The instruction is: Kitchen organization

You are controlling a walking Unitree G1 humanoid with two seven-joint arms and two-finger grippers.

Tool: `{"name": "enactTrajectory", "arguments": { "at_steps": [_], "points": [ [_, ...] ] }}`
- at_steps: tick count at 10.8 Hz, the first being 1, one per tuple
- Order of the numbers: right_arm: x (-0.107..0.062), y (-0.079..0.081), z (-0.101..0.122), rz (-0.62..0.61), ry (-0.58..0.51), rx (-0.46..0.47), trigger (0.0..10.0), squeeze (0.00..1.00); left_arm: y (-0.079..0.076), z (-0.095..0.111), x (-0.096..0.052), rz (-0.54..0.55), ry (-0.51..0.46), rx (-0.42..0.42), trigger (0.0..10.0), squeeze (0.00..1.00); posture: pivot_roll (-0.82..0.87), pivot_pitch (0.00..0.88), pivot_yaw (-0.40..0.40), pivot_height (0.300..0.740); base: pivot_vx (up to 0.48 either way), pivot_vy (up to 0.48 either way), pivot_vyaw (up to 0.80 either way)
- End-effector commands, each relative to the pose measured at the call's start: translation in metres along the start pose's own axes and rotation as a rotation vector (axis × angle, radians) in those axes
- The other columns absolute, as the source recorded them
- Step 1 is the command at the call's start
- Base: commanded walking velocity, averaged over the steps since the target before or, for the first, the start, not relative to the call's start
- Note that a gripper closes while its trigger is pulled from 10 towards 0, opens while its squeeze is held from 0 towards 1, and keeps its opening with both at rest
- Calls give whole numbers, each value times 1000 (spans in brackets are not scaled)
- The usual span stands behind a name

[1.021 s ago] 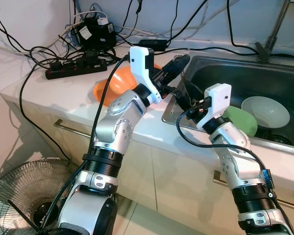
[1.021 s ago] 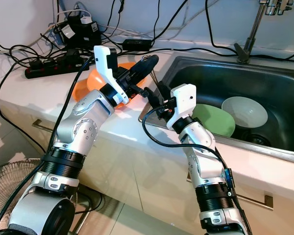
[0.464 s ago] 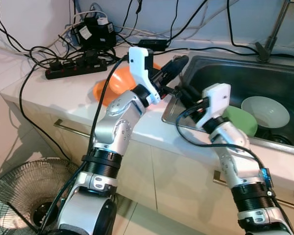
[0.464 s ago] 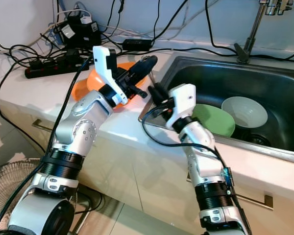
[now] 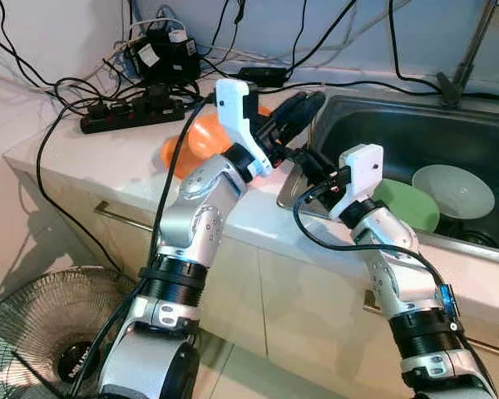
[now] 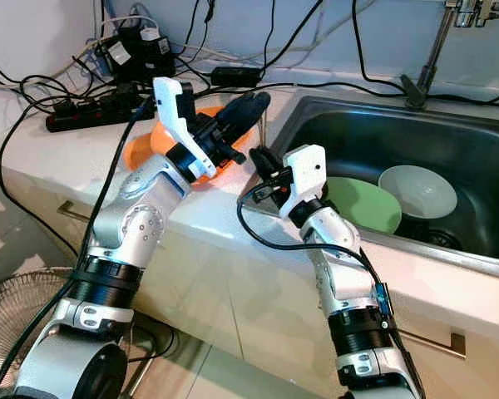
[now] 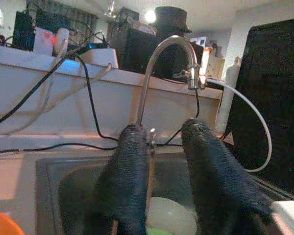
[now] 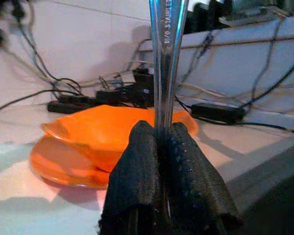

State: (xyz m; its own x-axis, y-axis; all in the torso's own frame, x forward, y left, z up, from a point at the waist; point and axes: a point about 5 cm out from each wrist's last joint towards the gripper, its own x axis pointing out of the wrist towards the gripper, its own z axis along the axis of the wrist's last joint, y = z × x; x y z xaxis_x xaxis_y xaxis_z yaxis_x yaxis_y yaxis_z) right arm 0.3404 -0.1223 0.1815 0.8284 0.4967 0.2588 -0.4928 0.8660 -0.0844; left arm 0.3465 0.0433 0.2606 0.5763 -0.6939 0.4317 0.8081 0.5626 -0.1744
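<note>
My right gripper hovers over the counter at the sink's left rim, shut on the handle of a stainless steel utensil that stands upright from its fingers. The utensil's far end is hidden. My left gripper is just above and behind it, open. In the left wrist view the thin metal handle rises between the two black fingers, close to one of them. An orange bowl sits on an orange plate on the counter behind both grippers.
The steel sink holds a green plate and a white bowl; a tap stands behind it. Power strips and tangled black cables cover the counter's back left. A floor fan stands below the counter.
My right gripper has barely moved, still holding the utensil near the left gripper. The left gripper's fingers have spread apart around the handle.
</note>
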Motion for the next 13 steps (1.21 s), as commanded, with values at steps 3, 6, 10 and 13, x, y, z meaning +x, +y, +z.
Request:
{"name": "enactTrajectory", "arguments": {
  "at_steps": [3,6,10,13],
  "points": [
    [13,-15,17,-58,-48,-53,0,0,1,5,-9,20,-33,0,10000,0,130,0,83,740,0,0,0],
    [22,-46,19,-259,-1,-99,10000,0,5,-3,-23,71,1,7,10000,0,139,0,76,740,0,0,0],
    [9,-84,-15,-524,222,-116,10000,0,8,-62,-65,143,381,181,10000,0,172,2,65,740,0,0,0],
    [3,-84,-33,-551,320,-133,10000,0,3,-76,-80,151,496,202,10000,0,194,18,56,740,0,0,0]
  ]
}}
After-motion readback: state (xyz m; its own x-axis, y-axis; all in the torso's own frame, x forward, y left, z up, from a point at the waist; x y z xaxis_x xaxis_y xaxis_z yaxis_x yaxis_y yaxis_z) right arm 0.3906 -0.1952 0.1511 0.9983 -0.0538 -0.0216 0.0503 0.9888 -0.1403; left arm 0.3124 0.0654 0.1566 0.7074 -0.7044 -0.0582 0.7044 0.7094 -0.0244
